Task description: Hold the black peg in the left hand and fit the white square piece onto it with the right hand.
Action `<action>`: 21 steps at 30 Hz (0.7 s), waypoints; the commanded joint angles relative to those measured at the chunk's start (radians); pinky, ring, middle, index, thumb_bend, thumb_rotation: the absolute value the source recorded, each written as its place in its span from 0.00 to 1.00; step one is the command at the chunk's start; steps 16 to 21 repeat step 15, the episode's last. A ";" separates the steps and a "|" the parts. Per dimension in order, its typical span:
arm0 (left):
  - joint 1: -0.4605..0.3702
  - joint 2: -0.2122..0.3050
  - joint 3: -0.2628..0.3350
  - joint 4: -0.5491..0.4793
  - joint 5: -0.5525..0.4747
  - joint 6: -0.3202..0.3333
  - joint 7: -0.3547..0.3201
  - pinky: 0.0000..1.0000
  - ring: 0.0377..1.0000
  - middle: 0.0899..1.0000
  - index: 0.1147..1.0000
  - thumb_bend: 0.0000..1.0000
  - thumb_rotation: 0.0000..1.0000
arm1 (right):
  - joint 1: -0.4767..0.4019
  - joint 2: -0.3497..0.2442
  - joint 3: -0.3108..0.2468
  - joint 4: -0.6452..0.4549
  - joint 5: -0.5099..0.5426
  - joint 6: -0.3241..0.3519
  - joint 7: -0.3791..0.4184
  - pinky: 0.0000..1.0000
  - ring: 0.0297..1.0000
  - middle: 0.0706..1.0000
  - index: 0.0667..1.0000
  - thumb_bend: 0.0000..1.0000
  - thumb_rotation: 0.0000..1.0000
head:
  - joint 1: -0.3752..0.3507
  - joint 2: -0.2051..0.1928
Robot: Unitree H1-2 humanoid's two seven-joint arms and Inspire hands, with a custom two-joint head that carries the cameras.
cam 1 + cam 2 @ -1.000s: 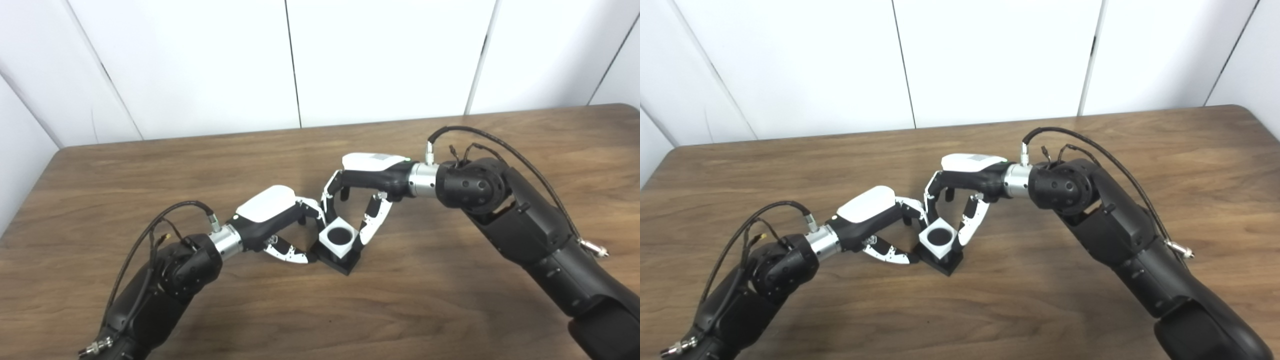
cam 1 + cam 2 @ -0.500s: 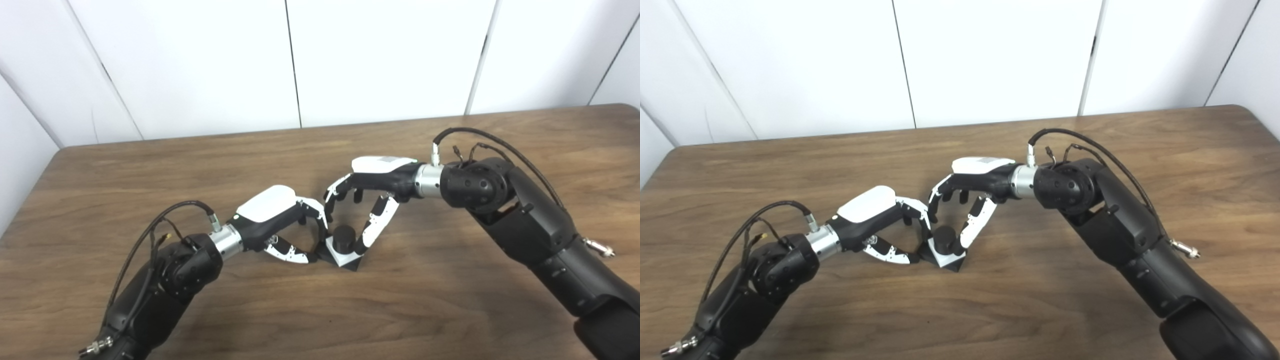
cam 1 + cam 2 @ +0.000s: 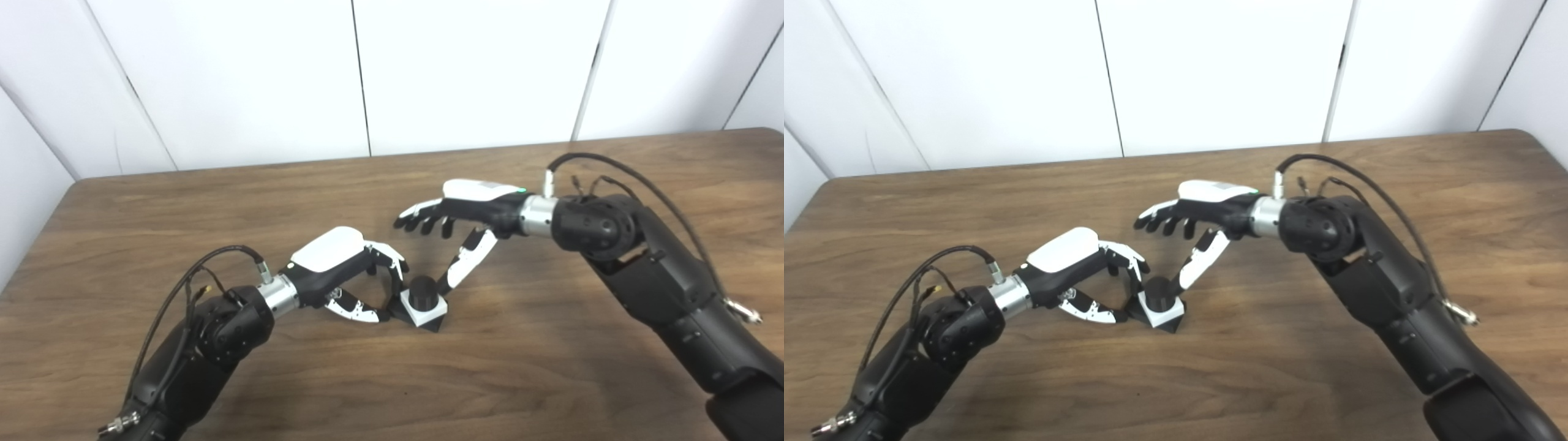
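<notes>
I see the white square piece [image 3: 424,313] seated down over the black peg [image 3: 422,292], whose round top pokes up through it, both on the wooden table [image 3: 551,380] near centre. My left hand [image 3: 343,275] pinches the peg's black base from the left, fingers and thumb closed around it. My right hand [image 3: 456,214] hangs above, fingers spread, holding nothing; its thumb points down beside the peg.

A dark wood-grain table [image 3: 551,380] stands against white wall panels [image 3: 471,67] split by thin dark seams.
</notes>
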 commanded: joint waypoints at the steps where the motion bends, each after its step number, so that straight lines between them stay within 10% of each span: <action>1: 0.018 -0.004 -0.026 0.004 0.011 -0.006 -0.042 0.58 0.72 0.73 0.42 0.52 0.07 | -0.015 0.017 -0.078 -0.031 0.032 -0.037 -0.122 0.62 0.75 0.80 0.80 0.89 0.44 | 0.001 0.002; 10: 0.011 -0.001 -0.018 0.023 0.011 -0.016 -0.034 0.58 0.72 0.73 0.42 0.52 0.07 | 0.069 0.060 -0.201 -0.019 0.047 -0.108 -0.348 0.60 0.72 0.78 0.76 0.82 0.38 | -0.007 0.001; 21: 0.006 -0.001 -0.015 0.030 0.006 -0.021 -0.033 0.59 0.72 0.73 0.42 0.52 0.08 | 0.128 0.070 -0.244 -0.041 0.069 -0.097 -0.406 0.60 0.71 0.76 0.76 0.82 0.39 | -0.009 0.000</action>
